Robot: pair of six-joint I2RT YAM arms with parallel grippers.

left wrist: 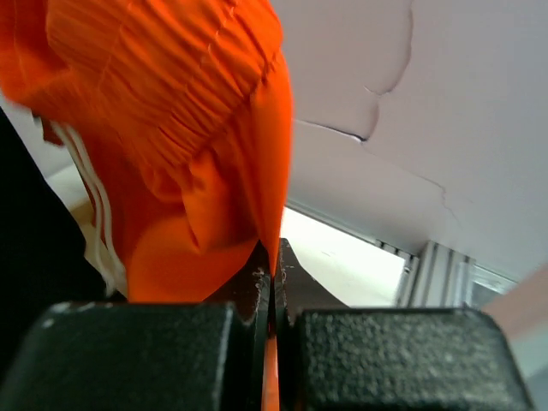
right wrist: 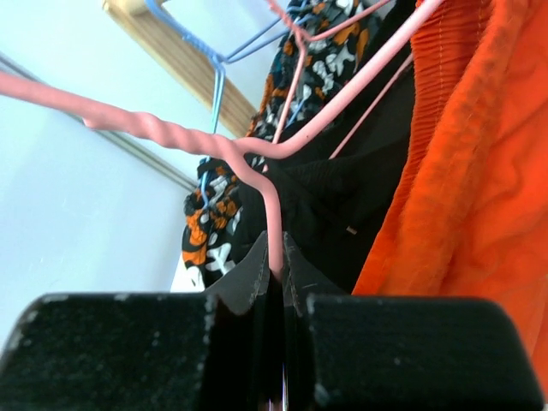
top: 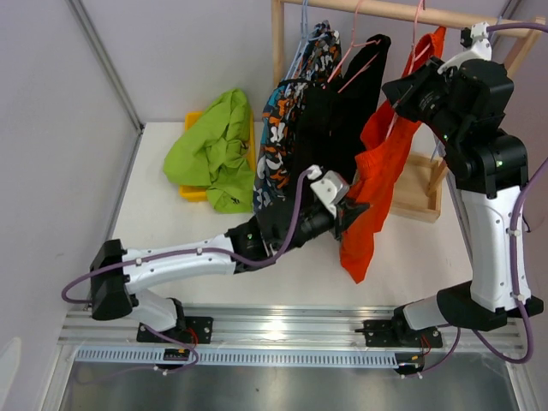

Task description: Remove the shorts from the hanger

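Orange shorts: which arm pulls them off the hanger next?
Left. The left end effector is shut on the orange shorts; the right end effector is shut on the pink hanger, likely steadying it.

top camera looks down from the near side; both wrist cameras sit close, looking up, sharing the orange shorts (top: 381,171).

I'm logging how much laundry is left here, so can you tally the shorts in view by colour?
Lime green shorts: 1
Orange-red shorts: 1
Black shorts: 1
Blotch-patterned shorts: 1
Total: 4
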